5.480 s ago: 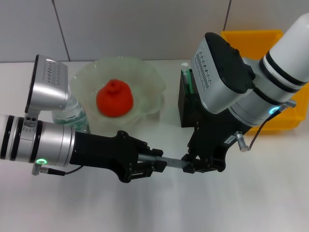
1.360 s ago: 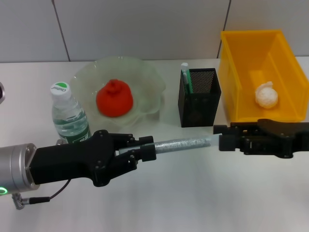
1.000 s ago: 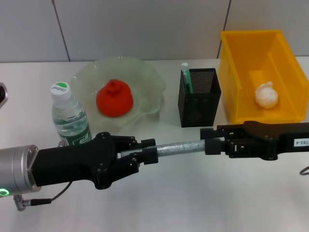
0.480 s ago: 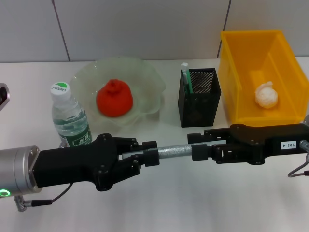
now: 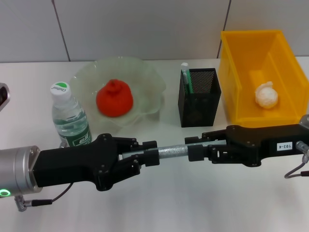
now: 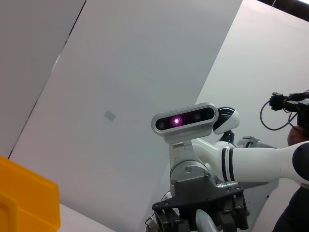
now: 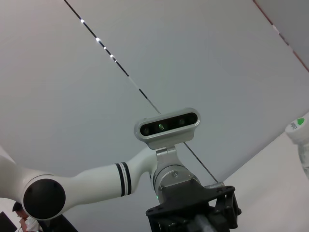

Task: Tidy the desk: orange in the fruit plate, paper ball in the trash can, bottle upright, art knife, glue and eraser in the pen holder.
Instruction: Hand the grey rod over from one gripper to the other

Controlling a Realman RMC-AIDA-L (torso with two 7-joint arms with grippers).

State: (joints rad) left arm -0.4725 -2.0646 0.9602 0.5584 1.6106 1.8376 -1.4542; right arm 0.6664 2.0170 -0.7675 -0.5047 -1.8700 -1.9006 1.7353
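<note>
My left gripper [image 5: 149, 155] is shut on one end of the silver art knife [image 5: 173, 152] and holds it level above the table. My right gripper [image 5: 195, 147] faces it from the right, its open fingers either side of the knife's other end. The orange [image 5: 115, 98] lies in the pale fruit plate [image 5: 149, 87]. The paper ball [image 5: 267, 95] rests in the yellow trash can [image 5: 231, 72]. The bottle [image 5: 70, 118] stands upright at the left. A green and white stick [image 5: 185, 77] pokes out of the black mesh pen holder [image 5: 200, 108].
The pen holder stands just behind the two grippers, between the plate and the trash can. Bare white table lies in front of both arms. The wrist views show mainly the opposite arm and its gripper against a grey wall.
My right gripper rose and moved left until its fingers reached over the knife's free end. The left gripper lifted the knife.
</note>
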